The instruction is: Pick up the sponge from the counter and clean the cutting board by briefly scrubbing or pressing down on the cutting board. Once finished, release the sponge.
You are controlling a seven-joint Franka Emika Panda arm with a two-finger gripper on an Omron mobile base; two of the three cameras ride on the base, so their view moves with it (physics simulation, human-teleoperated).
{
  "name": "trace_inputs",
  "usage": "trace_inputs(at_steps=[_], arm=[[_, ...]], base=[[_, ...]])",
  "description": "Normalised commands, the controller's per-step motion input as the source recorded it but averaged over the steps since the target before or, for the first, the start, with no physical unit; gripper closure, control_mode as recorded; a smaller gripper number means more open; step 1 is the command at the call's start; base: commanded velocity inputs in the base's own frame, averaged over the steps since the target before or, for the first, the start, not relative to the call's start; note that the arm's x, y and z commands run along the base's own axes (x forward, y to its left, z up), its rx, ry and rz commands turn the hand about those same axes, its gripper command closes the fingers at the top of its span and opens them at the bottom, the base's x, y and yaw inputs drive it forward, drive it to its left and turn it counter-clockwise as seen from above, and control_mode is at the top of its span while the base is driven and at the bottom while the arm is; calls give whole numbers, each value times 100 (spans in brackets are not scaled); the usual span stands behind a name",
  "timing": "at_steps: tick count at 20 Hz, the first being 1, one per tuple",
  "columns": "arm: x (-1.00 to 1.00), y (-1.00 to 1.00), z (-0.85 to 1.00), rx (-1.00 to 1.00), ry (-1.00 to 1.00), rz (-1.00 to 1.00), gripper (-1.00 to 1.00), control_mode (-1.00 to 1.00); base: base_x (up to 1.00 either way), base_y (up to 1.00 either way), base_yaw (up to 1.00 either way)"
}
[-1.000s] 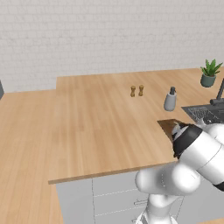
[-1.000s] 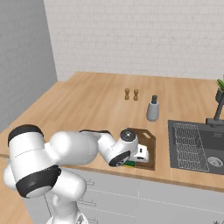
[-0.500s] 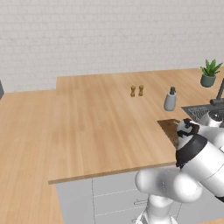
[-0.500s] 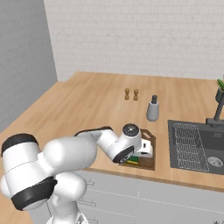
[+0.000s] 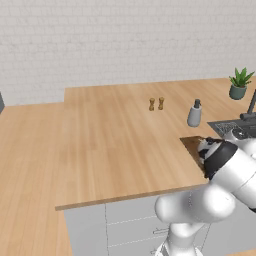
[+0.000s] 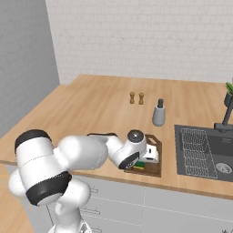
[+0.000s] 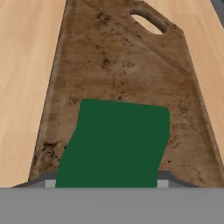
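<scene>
Reaching: the white arm is folded low over the counter's front edge, its hand tipped down onto the cutting board (image 6: 154, 164).
Gripper: the gripper (image 6: 146, 160) sits low on the board; the wrist and the sponge hide its fingers, so whether it is gripping or spread I cannot tell.
Sponge: the sponge (image 7: 114, 143) lies green side up on the cutting board (image 7: 118, 70), at the board's end away from the handle hole; from the right base view a sliver of its green and yellow (image 6: 139, 164) peeks out under the hand.
Cutting board: dark brown, flat on the counter (image 5: 110, 135) near its front edge; only its corner (image 5: 192, 146) shows past the forearm in the left base view.
Sink: the sink (image 6: 209, 152) is just beside the board, with a black tap (image 6: 226, 117) behind it.
Dispenser: a grey soap bottle (image 6: 159, 113) stands behind the board.
Shakers: two small brown shakers (image 6: 136, 98) stand farther back from the board.
Plant: a potted plant (image 5: 239, 83) sits well beyond the board.
In the way: the arm's own elbow and forearm cover most of the board from the left base view; in the right one the wrist and hand cover only part of it.
</scene>
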Motion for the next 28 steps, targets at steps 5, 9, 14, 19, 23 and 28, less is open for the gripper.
trace_inputs(at_steps=[5, 9, 14, 19, 23, 28], arm=[[88, -1, 20, 0, 0, 1, 100, -100], [81, -5, 10, 0, 0, 0, 100, -100], [67, -30, 0, 3, 0, 0, 100, -100], [36, -12, 0, 6, -1, 1, 100, -100], [18, 0, 0, 3, 0, 2, 100, -100], [0, 0, -17, 0, 0, 0, 100, -100]], base=[[0, 0, 0], [0, 0, 0], [0, 0, 0], [0, 0, 0], [0, 0, 0], [0, 0, 0]])
